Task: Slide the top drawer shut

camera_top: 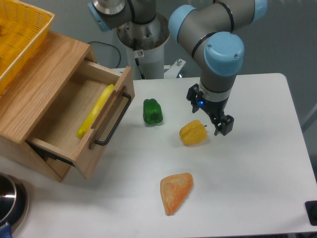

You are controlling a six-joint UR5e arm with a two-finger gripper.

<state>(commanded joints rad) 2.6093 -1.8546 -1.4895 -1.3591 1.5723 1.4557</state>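
Observation:
The top drawer [106, 131] of the oak cabinet [34, 89] stands pulled out toward the right. Its black bar handle [115, 119] faces the table's middle. A long yellow item [95, 111] lies inside against the front panel. My gripper [210, 110] hangs well to the right of the drawer, over the table, just above and right of a yellow pepper [193, 133]. Its black fingers [224, 125] are spread open with nothing between them.
A yellow mesh basket [20, 34] sits on top of the cabinet. A green pepper [152, 111] lies a little right of the handle. An orange wedge-shaped item [176, 192] lies near the front. A metal pot [10, 203] shows at the bottom left corner.

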